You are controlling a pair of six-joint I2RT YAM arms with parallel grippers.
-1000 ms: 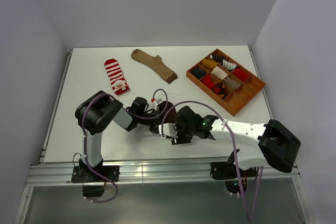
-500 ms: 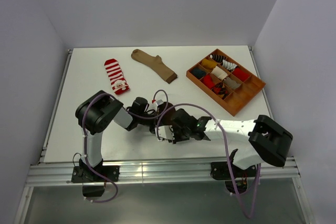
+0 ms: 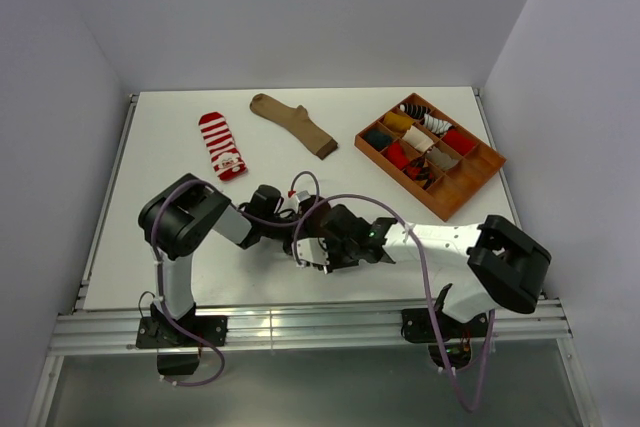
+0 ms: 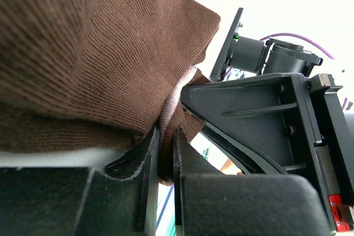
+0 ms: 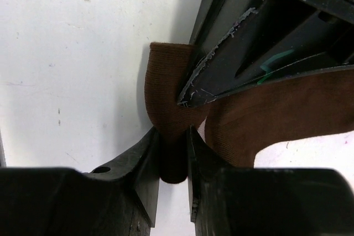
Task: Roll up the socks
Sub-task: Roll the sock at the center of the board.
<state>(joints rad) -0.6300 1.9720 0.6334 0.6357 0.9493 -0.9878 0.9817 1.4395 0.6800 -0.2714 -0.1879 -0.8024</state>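
A dark brown sock (image 4: 99, 53) is pinched from two sides near the table's front middle. In the left wrist view my left gripper (image 4: 166, 153) is shut on a fold of it. In the right wrist view my right gripper (image 5: 174, 153) is shut on another fold of the brown sock (image 5: 166, 98), just below the left gripper's fingers (image 5: 249, 31). From above, the left gripper (image 3: 294, 226) and right gripper (image 3: 313, 248) meet tip to tip and hide most of that sock. A red-and-white striped sock (image 3: 221, 144) and a tan sock (image 3: 293, 123) lie flat at the back.
An orange divided tray (image 3: 470, 182) holding several rolled socks stands at the back right. The right arm (image 3: 440, 242) stretches low across the front of the table. White walls close in the table on three sides.
My right gripper has slid a little left toward the left gripper and closed on the brown sock. The left gripper has kept its grip and place.
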